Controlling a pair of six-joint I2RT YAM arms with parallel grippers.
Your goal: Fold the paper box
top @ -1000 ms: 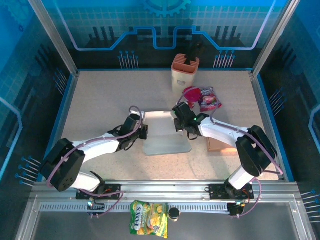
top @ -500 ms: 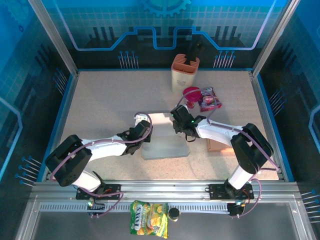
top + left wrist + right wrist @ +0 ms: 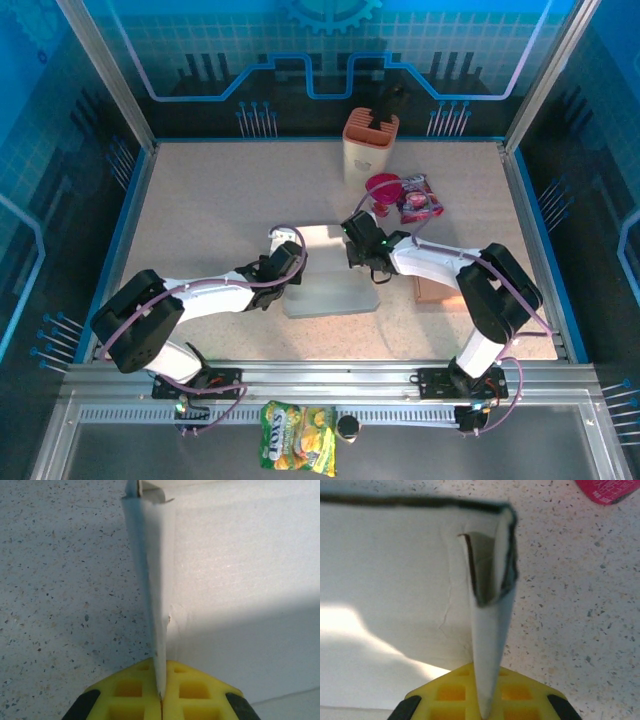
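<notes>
box point(image 3: 330, 290) lies mid-desk point(image 3: 200, 200); left tool point(image 3: 161, 698) clamps its raised left flap point(image 3: 155, 580); right tool point(image 3: 484, 706) clamps the right flap point(image 3: 490, 630); open desk lies left and far-left; cup point(image 3: 383, 188) and packet point(image 3: 420, 200) crowd the far right; holder point(image 3: 370, 140) contains a dark object.

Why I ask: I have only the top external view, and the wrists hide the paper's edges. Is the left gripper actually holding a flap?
Observer: Yes. In the left wrist view the left gripper is shut on the left flap of the paper box. The flap stands up edge-on from the flat sheet.
Operator: And the right one?
Observer: The right gripper is shut on the right flap, which is doubled over at its far end with a hollow showing inside.
Operator: Any damage?
Observer: A small crease shows on the sheet beside the left flap, near the fingers.
</notes>
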